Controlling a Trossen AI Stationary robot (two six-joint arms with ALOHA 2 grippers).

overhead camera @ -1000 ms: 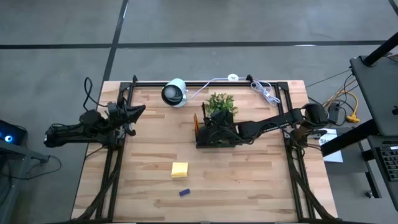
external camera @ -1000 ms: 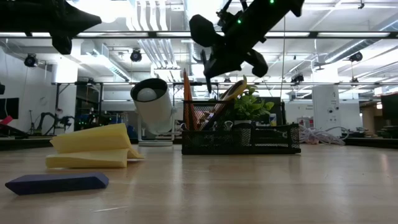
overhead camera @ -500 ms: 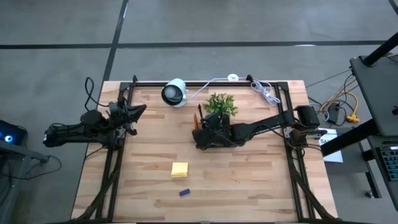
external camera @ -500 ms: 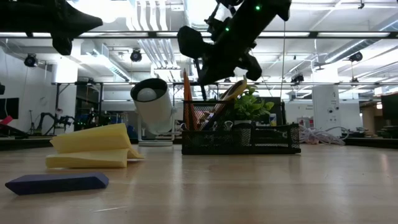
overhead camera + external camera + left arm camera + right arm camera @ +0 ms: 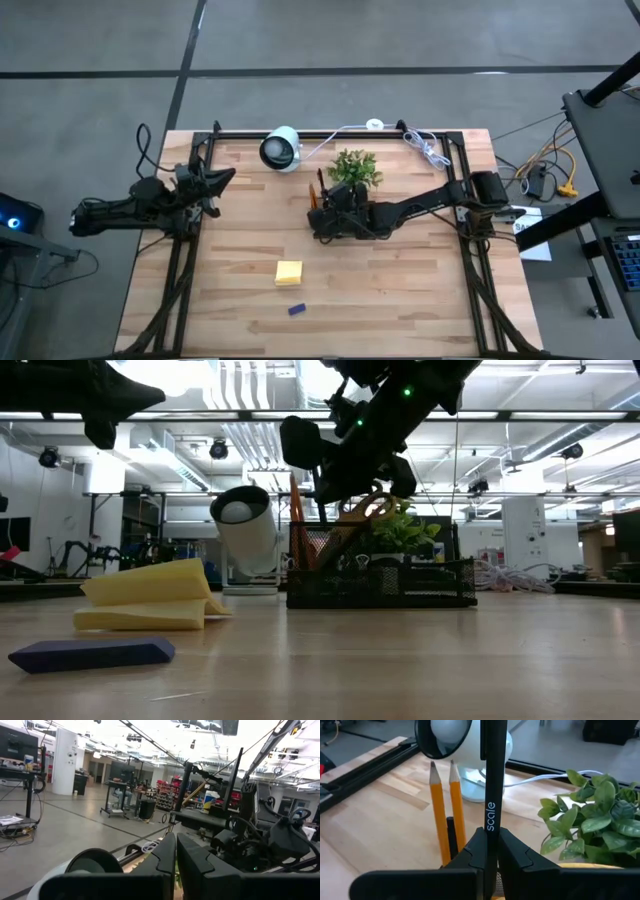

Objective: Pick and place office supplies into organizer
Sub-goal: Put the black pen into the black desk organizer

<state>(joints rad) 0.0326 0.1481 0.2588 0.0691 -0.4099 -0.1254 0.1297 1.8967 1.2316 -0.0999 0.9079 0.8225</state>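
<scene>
The right gripper (image 5: 487, 851) is over the organizer (image 5: 345, 222) in the middle of the table (image 5: 400, 290), and its fingers (image 5: 470, 851) are squeezed shut on a thin black pen (image 5: 491, 780) that says "scale" on it. The pen stands up straight, beside two orange pencils (image 5: 445, 805) that are already in the organizer, points up. A pen like this is probably light, hard and smooth, so it could slip or tip if held loosely; holding it near the low end, as now, looks good for dropping it straight down into a slot. The green plant (image 5: 355, 166) sits just at the organizer's 12 o'clock side, and the white lamp (image 5: 281, 148) is toward 10 o'clock from it. The yellow sticky-note pad (image 5: 289, 272) lies on the table toward 7 o'clock from the organizer, and the small blue block (image 5: 296, 309) is a bit further the same way. The pad is likely soft and bendy, so it should be pinched across its edges. The block looks hard and small, so grab it across its short sides. The left gripper (image 5: 208, 183) waits at the table's 9 o'clock edge with its fingers (image 5: 165, 857) pressed together and holding nothing.
</scene>
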